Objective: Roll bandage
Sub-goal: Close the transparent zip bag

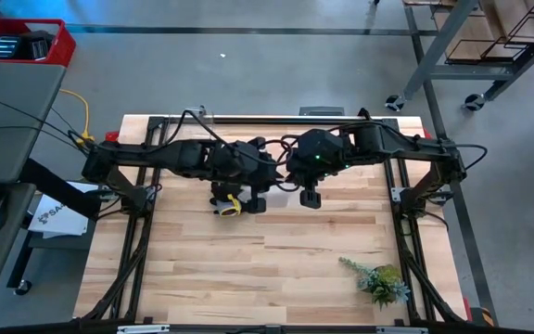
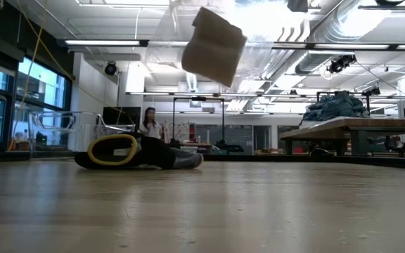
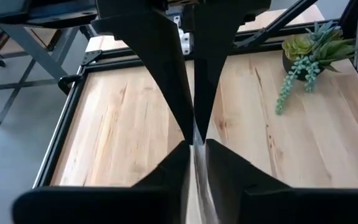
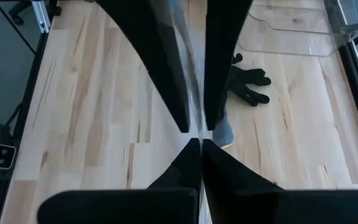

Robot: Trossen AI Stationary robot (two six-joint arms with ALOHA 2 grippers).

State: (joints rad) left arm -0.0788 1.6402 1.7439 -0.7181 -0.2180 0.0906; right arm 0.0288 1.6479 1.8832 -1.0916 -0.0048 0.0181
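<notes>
The step in hand is, as I judge, to open the plastic bag [image 2: 171,35] so that the bandage [image 2: 213,46] can come out to be rolled. Over the table [image 1: 276,269] the two arms meet. The left gripper [image 3: 196,140] has its fingers clenched on a thin clear film, and the right gripper [image 4: 199,135] is also clenched, with the same film passing between its fingers. I take this film to be the edge of the bag, which hangs in the air below both pairs of fingers. To do this well, the two grips should stay close together on the film and pull apart slowly. A sudden tear could throw the pad onto the wood. The fingers should pinch only plastic, not the cloth inside.

Now the containers. A clear tray [image 4: 291,34] lies beyond the right fingers, well apart from them, and I see nothing in it. The bag holds one pale folded pad, which I judge to be the bandage, tilted inside it. A small pot of green plant [image 1: 383,281] stands far from both grippers. The dark work glove [image 4: 247,81] lies on the wood far below the fingers
</notes>
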